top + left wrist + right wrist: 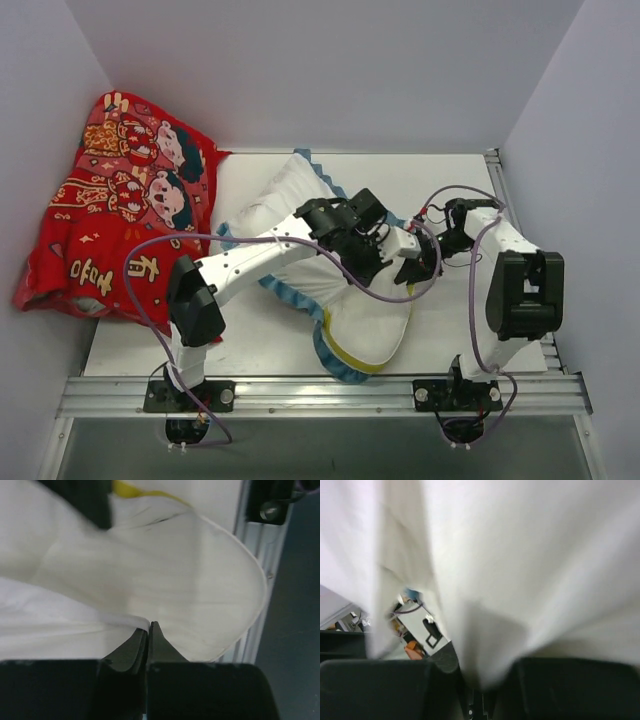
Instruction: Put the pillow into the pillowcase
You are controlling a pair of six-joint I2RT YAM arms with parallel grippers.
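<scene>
The pillowcase (290, 200) lies mid-table with its white inside showing and its blue ruffled trim along the edges. The pillowcase (365, 335) is white inside, with yellow piping visible at its near end and again as the pillowcase's piping (132, 490) in the left wrist view. My left gripper (380, 260) reaches across over the cloth. In its wrist view, the left gripper (149, 626) is shut with a fold of white cloth (100, 625) pinched at the tips. My right gripper (420, 262) meets it from the right. Seen from its own wrist, the right gripper (480, 680) is shut on hanging white fabric (520, 570).
The red pillow with cartoon figures (115, 210) lies at the far left against the wall. A metal rail (320, 392) runs along the near edge, and another rail (260, 590) shows just right of the fabric. Purple cables loop around both arms.
</scene>
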